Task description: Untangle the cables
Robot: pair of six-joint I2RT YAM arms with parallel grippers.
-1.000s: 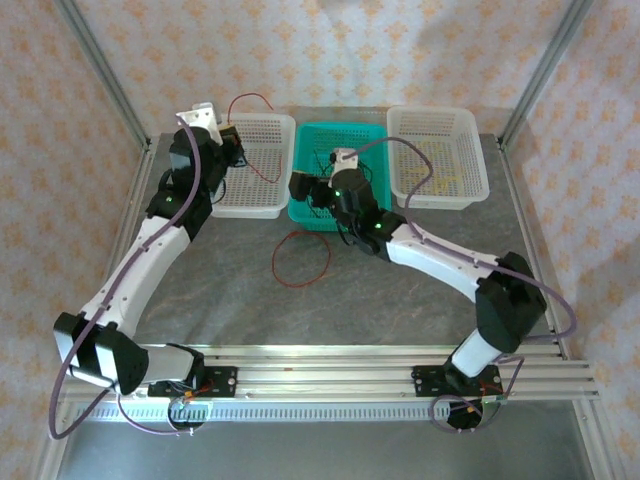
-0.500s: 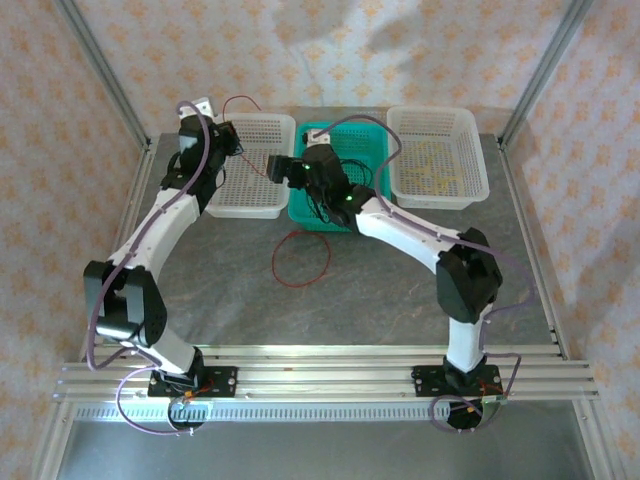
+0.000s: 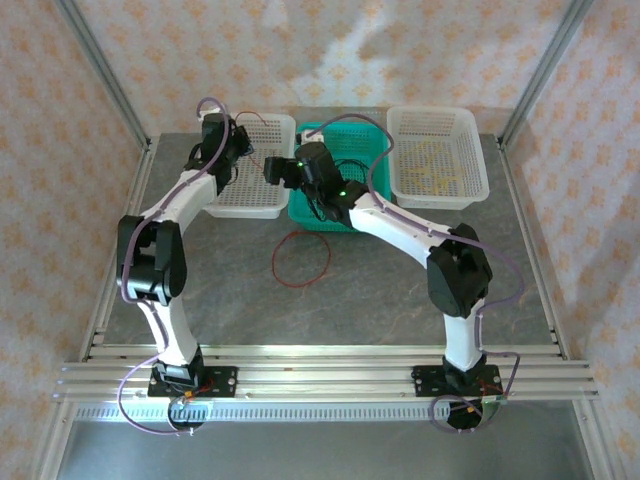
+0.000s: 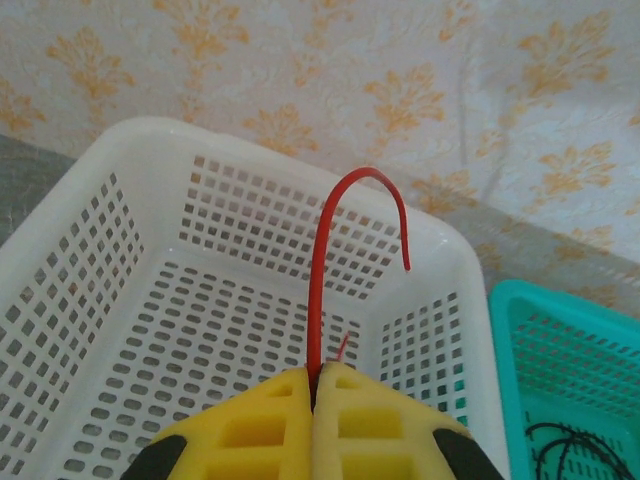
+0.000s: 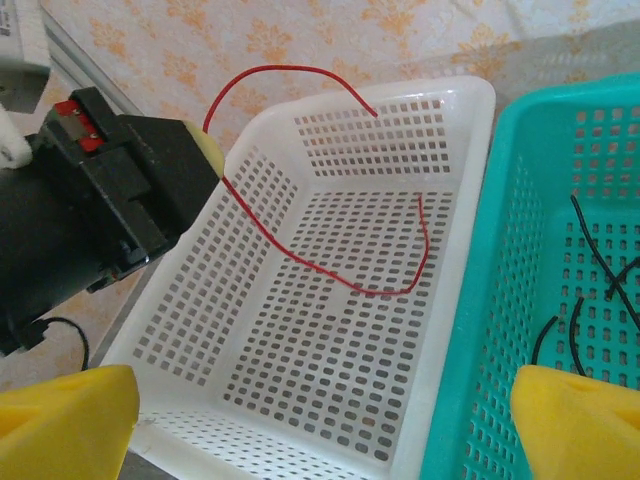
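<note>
My left gripper [image 4: 320, 372] is shut on a red cable [image 4: 318, 290], which arcs up from the yellow pads and curls over. From the right wrist the same red cable [image 5: 350, 285] hangs from the left gripper [image 5: 205, 150] in a loop inside the left white basket [image 5: 300, 420]. My right gripper [image 5: 325, 430] stands wide open above that basket's near right corner, nothing between its fingers [image 5: 70, 410]. Black cables [image 5: 600, 270] lie in the teal basket [image 5: 470, 330]. Another red cable [image 3: 300, 258] lies looped on the table. Yellow cables [image 3: 437, 160] sit in the right white basket [image 3: 470, 190].
Three baskets stand in a row at the table's back: white [image 3: 215, 205], teal [image 3: 298, 210], white. Both arms [image 3: 400, 225] reach to the back left and nearly meet there. Frame posts [image 3: 100, 70] and patterned walls close in the sides. The grey tabletop [image 3: 380, 290] is open in front.
The left arm has swung right and further over the left white basket, carrying the red cable. The right gripper has moved left from the teal basket toward the white one, still open.
</note>
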